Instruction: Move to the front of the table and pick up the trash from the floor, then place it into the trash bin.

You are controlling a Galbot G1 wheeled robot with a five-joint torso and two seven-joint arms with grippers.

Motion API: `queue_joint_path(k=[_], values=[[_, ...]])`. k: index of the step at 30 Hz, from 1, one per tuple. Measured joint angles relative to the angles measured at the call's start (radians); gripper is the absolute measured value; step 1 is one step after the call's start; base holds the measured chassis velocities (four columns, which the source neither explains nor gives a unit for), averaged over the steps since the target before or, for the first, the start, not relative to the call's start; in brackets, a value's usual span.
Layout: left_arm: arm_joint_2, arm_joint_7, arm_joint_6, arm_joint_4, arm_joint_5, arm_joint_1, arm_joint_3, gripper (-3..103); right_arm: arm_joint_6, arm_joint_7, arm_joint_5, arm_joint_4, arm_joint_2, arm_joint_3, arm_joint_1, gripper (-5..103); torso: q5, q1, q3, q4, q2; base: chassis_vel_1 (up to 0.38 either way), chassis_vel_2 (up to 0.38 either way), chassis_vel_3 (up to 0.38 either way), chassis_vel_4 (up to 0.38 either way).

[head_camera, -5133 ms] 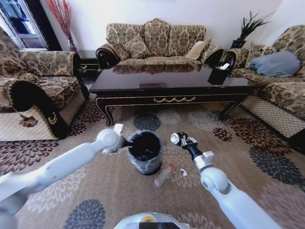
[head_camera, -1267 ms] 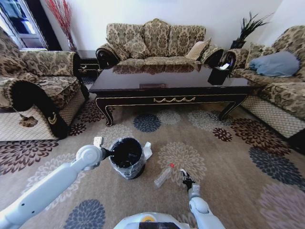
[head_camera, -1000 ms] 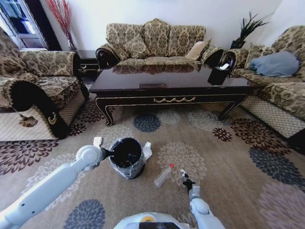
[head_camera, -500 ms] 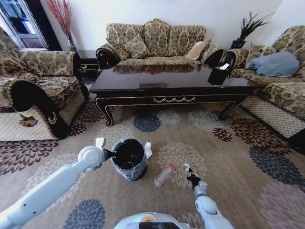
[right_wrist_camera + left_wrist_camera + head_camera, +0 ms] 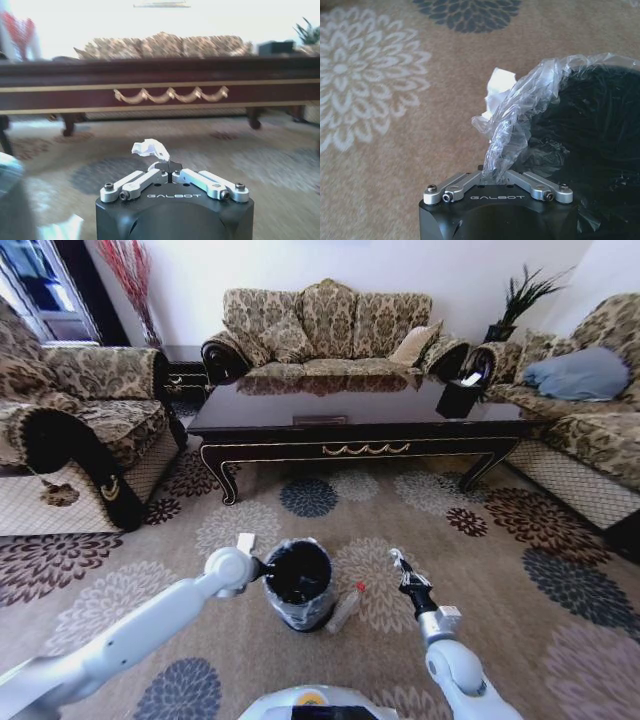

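My left gripper [image 5: 254, 566] [image 5: 495, 172] is shut on the crinkled plastic liner at the rim of the black trash bin [image 5: 298, 582] [image 5: 600, 125], which stands on the carpet. A white piece [image 5: 499, 87] shows just past the liner's edge; I cannot tell whether it touches the bin. The clear bottle with a red cap [image 5: 345, 608] lies on the carpet against the bin's right side. My right gripper [image 5: 402, 570] [image 5: 169, 166] is raised off the floor to the right of the bottle, shut on a small white scrap of trash [image 5: 393, 555] [image 5: 149, 148]. The table [image 5: 360, 412] [image 5: 170, 92] stands beyond.
Patterned sofas [image 5: 330, 325] ring the carpet on the left, back and right. A black tissue box [image 5: 460, 395] stands on the table's right end. Open carpet [image 5: 520, 570] lies to the right of my right arm.
My right gripper has risen from the floor with the white scrap in it. My left gripper has dragged the bin rightward until it stands against the bottle.
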Motion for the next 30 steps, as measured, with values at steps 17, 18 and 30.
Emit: queue_joint_path(k=[17,18,30], values=[[-0.124,-0.036,0.0,0.057,-0.066,-0.211,0.185,0,0.05,-0.06,-0.216,0.153,-0.033,-0.122,-0.127,0,-0.0003,0.0,0.0,0.0002,0.0,0.0,0.0,0.0,0.0],[-0.125,-0.036,0.0,0.058,-0.067,-0.214,0.187,0,0.05,-0.06,-0.218,0.16,-0.032,-0.128,-0.132,0,-0.0002,0.0,0.0,0.0,0.0,0.0,0.0,0.0,0.0],[-0.122,-0.042,0.0,0.059,-0.07,-0.213,0.181,0,0.04,-0.055,-0.25,0.185,-0.022,-0.167,-0.159,11,-0.0003,0.0,0.0,0.0002,0.0,0.0,0.0,0.0,0.0]])
